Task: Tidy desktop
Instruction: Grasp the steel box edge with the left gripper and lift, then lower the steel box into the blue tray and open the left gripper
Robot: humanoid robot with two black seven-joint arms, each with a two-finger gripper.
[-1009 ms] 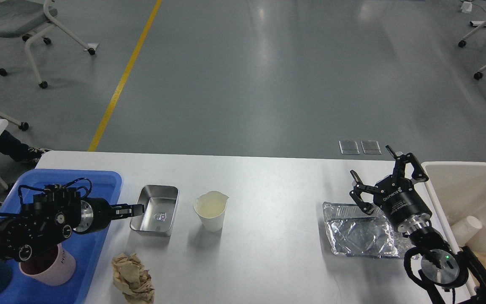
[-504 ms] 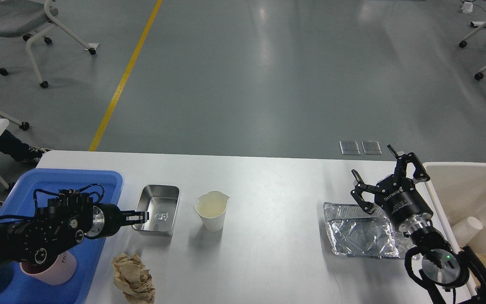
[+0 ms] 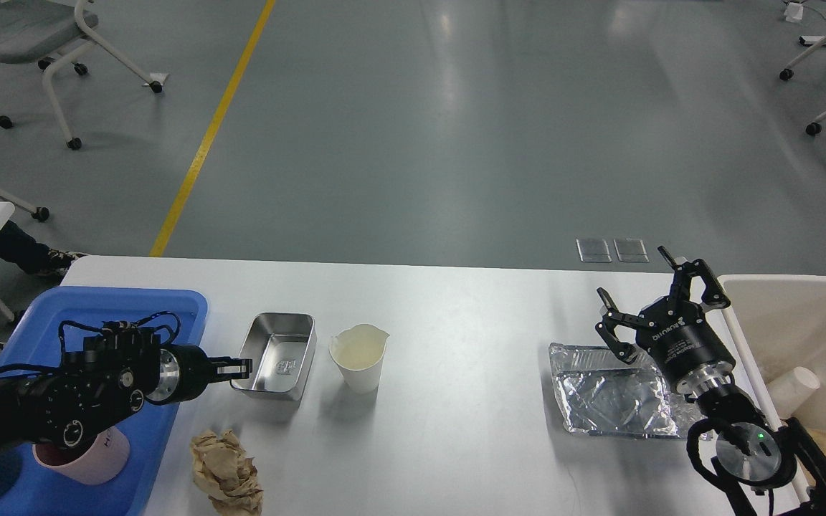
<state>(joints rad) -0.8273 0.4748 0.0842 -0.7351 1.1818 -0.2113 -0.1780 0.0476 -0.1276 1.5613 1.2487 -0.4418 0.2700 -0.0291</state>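
Bench [image 3: 456, 430] fills lower frame, under both hands. My left hand [image 3: 239, 369], lower left, pinched narrow on metal tin's [image 3: 277, 356] near rim. My right hand [image 3: 653, 301], lower right, spread wide above foil tray [image 3: 610, 390], holding nothing.

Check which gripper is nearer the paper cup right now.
Left. The left gripper sits at the steel tin's left edge, with the tin between it and the paper cup; the right gripper hangs far right.
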